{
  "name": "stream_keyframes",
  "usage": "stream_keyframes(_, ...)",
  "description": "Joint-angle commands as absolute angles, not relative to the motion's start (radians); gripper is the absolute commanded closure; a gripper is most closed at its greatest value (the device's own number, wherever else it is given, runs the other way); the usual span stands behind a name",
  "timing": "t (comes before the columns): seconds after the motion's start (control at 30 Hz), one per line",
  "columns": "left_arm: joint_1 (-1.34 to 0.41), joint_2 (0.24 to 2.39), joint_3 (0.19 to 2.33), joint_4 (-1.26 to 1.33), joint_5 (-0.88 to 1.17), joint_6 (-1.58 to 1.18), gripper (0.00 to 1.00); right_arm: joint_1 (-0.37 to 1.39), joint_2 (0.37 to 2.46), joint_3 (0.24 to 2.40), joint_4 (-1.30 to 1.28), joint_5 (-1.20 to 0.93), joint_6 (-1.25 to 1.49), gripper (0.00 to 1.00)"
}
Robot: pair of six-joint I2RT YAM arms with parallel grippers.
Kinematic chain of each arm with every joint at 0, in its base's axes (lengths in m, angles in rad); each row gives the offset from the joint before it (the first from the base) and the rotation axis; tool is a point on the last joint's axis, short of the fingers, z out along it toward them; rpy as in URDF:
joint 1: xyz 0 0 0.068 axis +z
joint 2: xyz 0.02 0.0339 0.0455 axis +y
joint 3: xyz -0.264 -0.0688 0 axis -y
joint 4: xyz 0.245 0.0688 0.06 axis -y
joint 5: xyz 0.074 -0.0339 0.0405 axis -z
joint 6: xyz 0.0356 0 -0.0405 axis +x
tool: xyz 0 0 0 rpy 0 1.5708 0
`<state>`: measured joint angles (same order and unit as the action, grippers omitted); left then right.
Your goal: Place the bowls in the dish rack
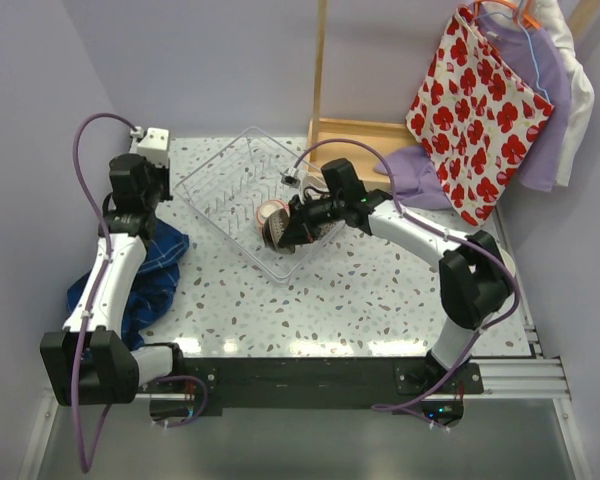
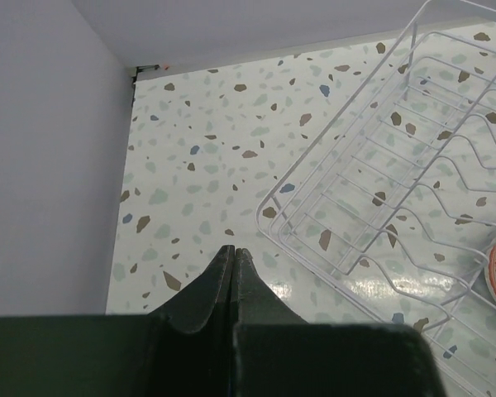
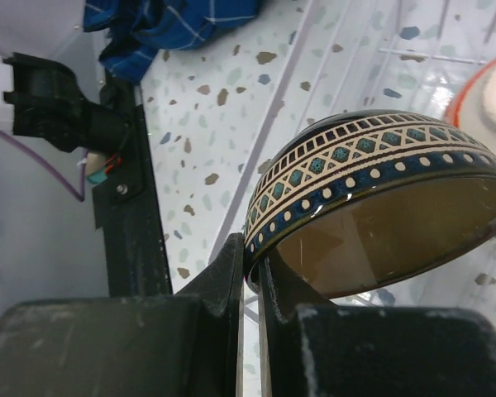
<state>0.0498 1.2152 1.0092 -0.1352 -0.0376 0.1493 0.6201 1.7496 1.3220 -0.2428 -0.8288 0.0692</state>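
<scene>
The right fingers [image 3: 227,277] are clamped on the rim of the brown net-patterned bowl [image 3: 372,190], inside the near corner of the white wire dish rack [image 1: 215,190], beside a red-rimmed white bowl [image 1: 273,211] — tipped on edge, mouth toward the wrist, probably to slot between prongs; the left fingers [image 2: 221,269], pressed together, hang left of the rack

I work in a lab booth dressed like a home: plain lilac walls [image 1: 40,80] box in my speckled worktop [image 1: 360,300], my arms [image 1: 105,280] are bolted to a metal rail [image 1: 510,378], and a dish rack [image 1: 220,180], hanging clothes [image 1: 545,110] and a red-flowered bag [image 1: 477,110] furnish it.
</scene>
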Motion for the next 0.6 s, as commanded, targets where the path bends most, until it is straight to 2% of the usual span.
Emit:
stream_keyframes(0.0,0.048,1.224,1.009,-0.118,-0.005,0.14,1.0,0.617,1.79,1.376,-0.114,-1.046,0.078,1.0)
stream_keyframes(0.2,0.045,1.243,1.023,-0.138,0.08,0.172,1.0,0.618,1.867,1.4,-0.139,-1.072,0.055,1.0)
stream_keyframes(0.3,0.038,1.252,1.034,-0.202,0.242,0.25,1.0,0.617,1.884,1.402,-0.192,-1.048,0.009,1.0)
stream_keyframes(0.33,0.037,1.253,1.038,-0.23,0.378,0.283,1.0,0.618,1.884,1.401,-0.219,-1.025,0.006,1.0)
stream_keyframes(0.43,-0.035,1.266,1.043,-0.356,0.559,0.415,1.0,0.615,1.888,1.388,-0.241,-0.994,-0.032,1.0)
stream_keyframes(0.57,-0.146,1.272,0.996,-0.443,0.661,0.497,1.0,0.617,1.911,1.396,-0.259,-0.982,-0.034,1.0)
